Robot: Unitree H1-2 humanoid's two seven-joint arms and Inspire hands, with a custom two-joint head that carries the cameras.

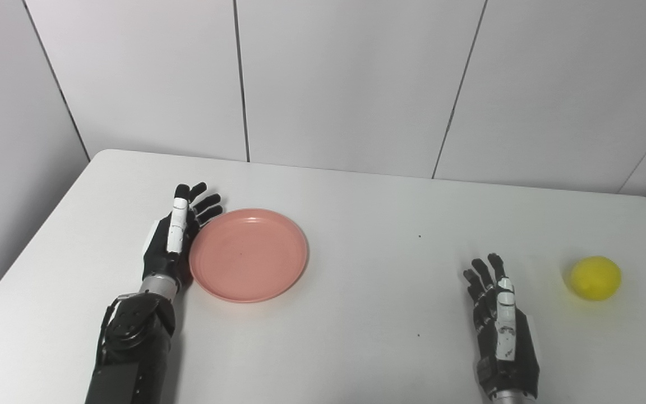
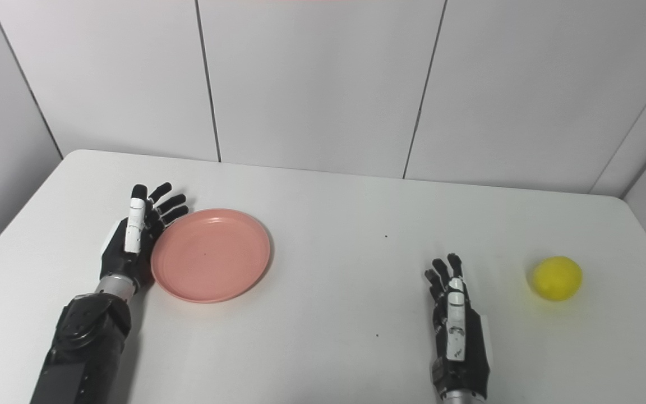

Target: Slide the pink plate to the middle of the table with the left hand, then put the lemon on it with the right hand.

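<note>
Slide unfinished: pink plate (image 1: pixel 248 255) sits at 9 o'clock of desk (image 1: pixel 368 213) centre, left hand (image 1: pixel 172 235) flat against its rim, fingers spread, empty; lemon (image 1: pixel 595 278) at 3 o'clock untouched, right hand (image 1: pixel 499 322) open nearby.

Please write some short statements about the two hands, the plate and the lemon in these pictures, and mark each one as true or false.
1. The left hand is at the left edge of the pink plate, fingers apart. True.
2. The lemon lies on the plate. False: it lies on the table, far right of the plate, which holds nothing.
3. The right hand holds the lemon. False: it is open, and the lemon lies apart, to its right.
4. The plate is left of the table's middle. True.
5. The lemon is yellow. True.
</note>
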